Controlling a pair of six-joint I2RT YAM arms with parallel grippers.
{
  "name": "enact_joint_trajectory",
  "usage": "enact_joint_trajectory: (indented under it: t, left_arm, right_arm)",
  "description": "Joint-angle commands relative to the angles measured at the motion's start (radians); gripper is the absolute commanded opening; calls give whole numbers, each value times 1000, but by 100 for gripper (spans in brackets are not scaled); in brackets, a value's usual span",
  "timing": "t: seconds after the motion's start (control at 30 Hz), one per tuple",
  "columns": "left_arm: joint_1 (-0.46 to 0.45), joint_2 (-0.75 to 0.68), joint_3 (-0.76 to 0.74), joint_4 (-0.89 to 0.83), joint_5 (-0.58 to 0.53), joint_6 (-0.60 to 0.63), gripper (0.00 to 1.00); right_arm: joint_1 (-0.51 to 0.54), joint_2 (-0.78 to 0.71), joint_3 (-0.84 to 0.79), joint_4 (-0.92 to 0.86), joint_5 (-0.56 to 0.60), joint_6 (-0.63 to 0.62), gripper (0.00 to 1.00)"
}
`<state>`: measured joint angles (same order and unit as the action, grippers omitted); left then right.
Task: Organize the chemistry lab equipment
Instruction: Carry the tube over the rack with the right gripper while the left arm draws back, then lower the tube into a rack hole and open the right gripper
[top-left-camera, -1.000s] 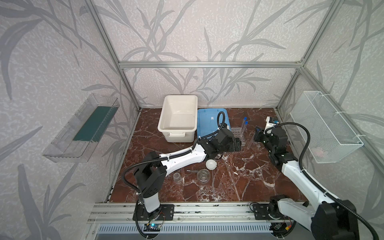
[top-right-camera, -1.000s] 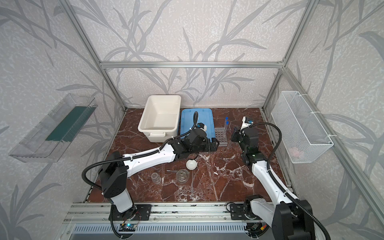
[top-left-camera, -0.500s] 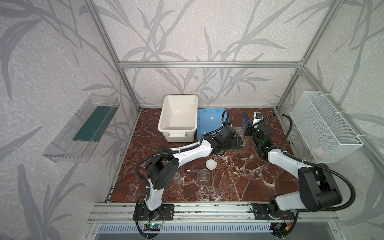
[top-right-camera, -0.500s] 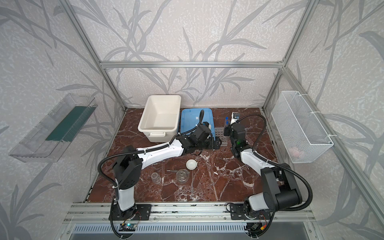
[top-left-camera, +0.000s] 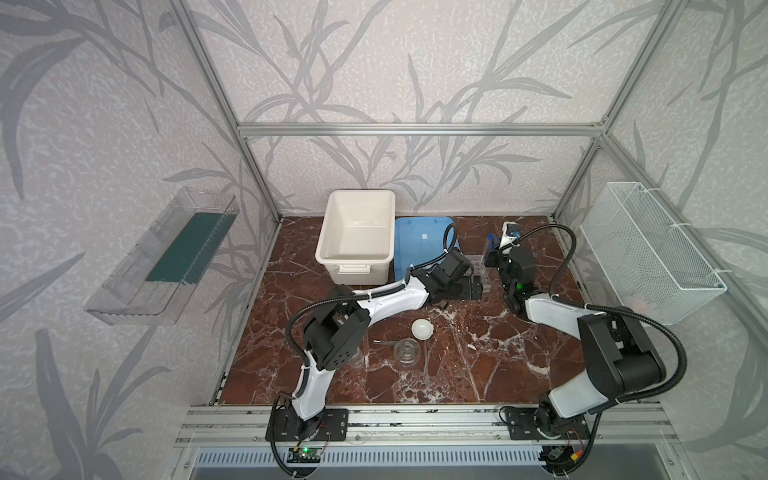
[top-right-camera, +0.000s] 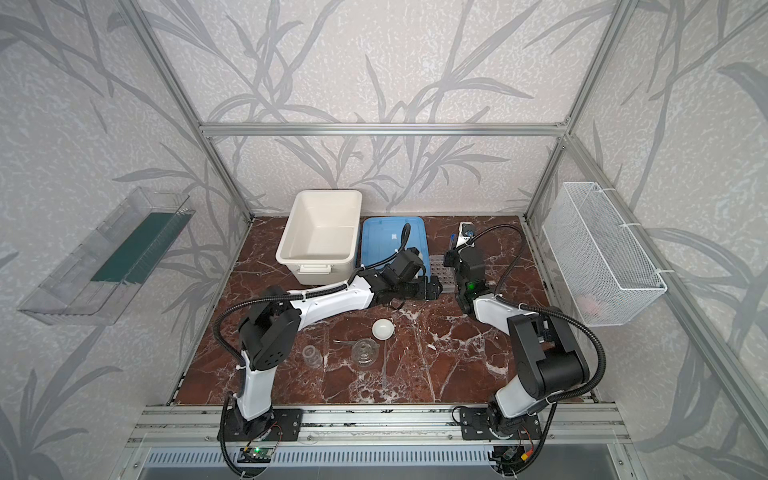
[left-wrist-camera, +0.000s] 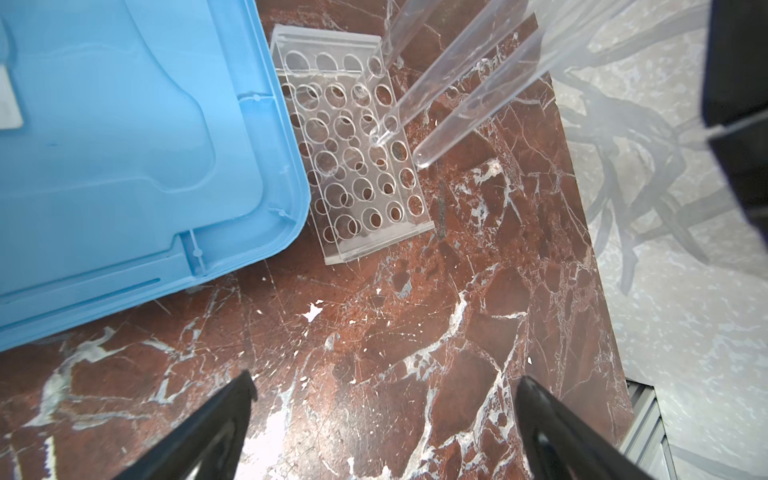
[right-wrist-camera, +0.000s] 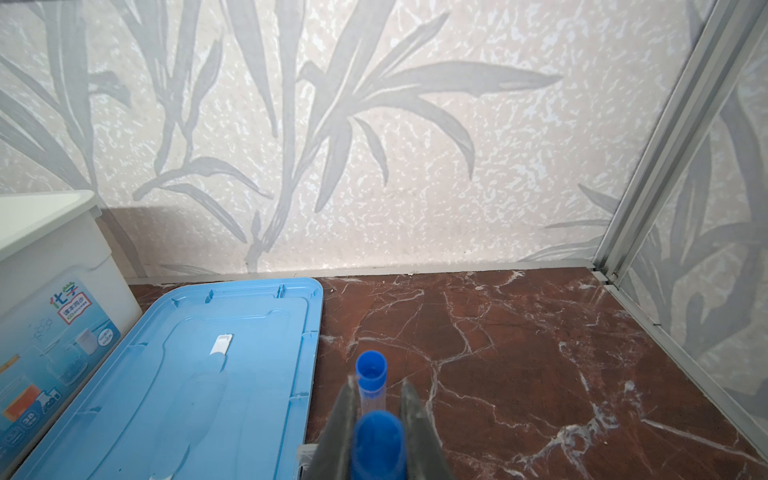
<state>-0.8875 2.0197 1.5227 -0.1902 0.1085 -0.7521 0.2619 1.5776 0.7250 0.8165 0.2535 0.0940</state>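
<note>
The clear grid rack lies on the marble next to the blue lid. In the left wrist view three clear test tubes slant over it. Two tubes end in its holes, and the third tube has its round tip just off the rack's long edge. My right gripper is shut on a blue-capped tube, with another blue cap just beyond. My left gripper stands open and empty at the rack's near end.
A white dish, a glass vessel, a smaller glass vessel and tweezers lie mid-floor. The white tub and blue lid stand at the back. A wire basket and a clear shelf hang on the side walls.
My right arm has swung left and back, bringing the held tube over the rack. My left gripper has shifted a little toward the rack and stayed open.
</note>
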Motion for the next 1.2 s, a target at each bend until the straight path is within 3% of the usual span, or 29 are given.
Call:
enact_joint_trajectory:
  t: [0.0,0.33,0.6,0.73,1.17]
  left_arm:
    - [1,18,28,3,15,3,99]
    - [1,26,22,24,37,4,99]
    - [1,26,12,36,33,-7,99]
    - [1,18,-1,41,29,-7,99]
    - [1,42,4,54,44,-15,99]
  right_arm:
    - [12,12,10,85,33,-12,15]
    - [31,33,-25,159,63,-21,15]
    - [31,-23,16,45,42,-38,15]
    - [31,4,-42,152,64,-33,15]
    - [32,58,-46,163,82,-28,15]
